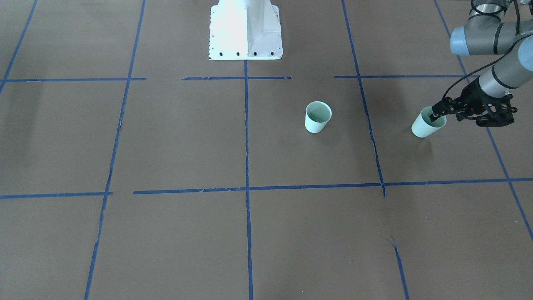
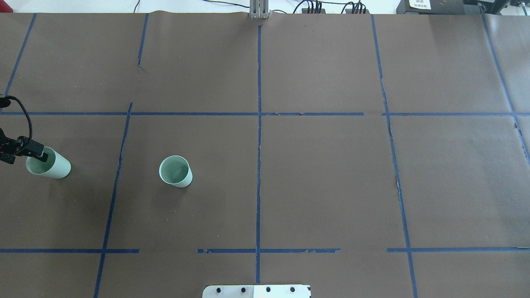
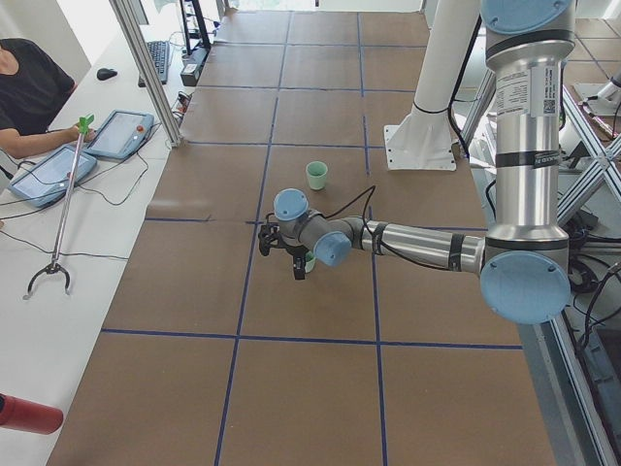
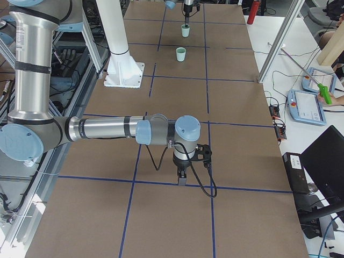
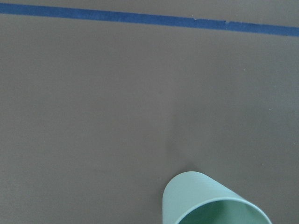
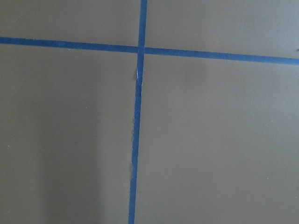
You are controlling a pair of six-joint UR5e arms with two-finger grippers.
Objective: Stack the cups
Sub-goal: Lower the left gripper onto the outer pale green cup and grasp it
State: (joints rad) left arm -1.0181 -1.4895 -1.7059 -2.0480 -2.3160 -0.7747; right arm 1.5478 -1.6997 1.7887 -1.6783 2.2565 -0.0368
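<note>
Two pale mint-green cups are on the brown table. One cup stands upright and alone near the middle, also in the overhead view. My left gripper is open at the rim of the other cup, one finger inside it, and the cup stands on the table; the gripper and the cup also show in the overhead view at the far left. The left wrist view shows that cup's wall and rim. My right gripper shows only in the exterior right view, pointing down over the table; I cannot tell its state.
The white robot base plate sits at the table's robot side. Blue tape lines divide the brown paper. An operator's bench with tablets and a grabber tool runs along the far side.
</note>
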